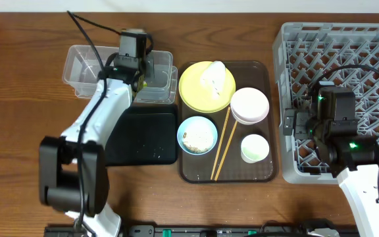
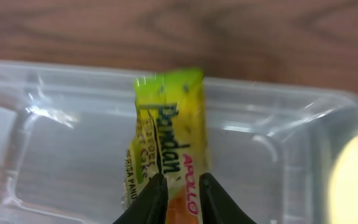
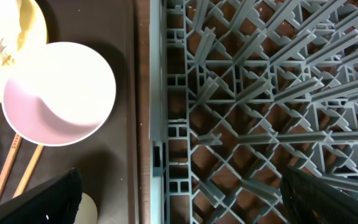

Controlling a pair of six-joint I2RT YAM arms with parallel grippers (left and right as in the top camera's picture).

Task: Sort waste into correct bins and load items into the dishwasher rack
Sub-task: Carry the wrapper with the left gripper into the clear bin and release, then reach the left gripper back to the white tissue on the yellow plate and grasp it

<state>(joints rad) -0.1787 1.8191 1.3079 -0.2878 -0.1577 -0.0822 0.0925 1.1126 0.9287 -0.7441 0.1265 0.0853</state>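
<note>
My left gripper (image 2: 180,194) is shut on a yellow-green snack wrapper (image 2: 169,124) and holds it over a clear plastic bin (image 2: 278,155); in the overhead view it hovers at the right clear bin (image 1: 160,82). My right gripper (image 3: 179,199) is open and empty over the left edge of the grey dishwasher rack (image 3: 260,93) (image 1: 374,52). On the brown tray (image 1: 258,174) sit a yellow plate (image 1: 193,89) with crumpled white tissue (image 1: 212,74), a pink bowl (image 1: 249,105), a blue bowl (image 1: 197,135), a pale green cup (image 1: 254,148) and wooden chopsticks (image 1: 222,148).
A second clear bin (image 1: 83,69) stands left of the first. A black lid or mat (image 1: 147,138) lies in front of the bins. The pink bowl (image 3: 58,93) and chopsticks (image 3: 17,165) show in the right wrist view.
</note>
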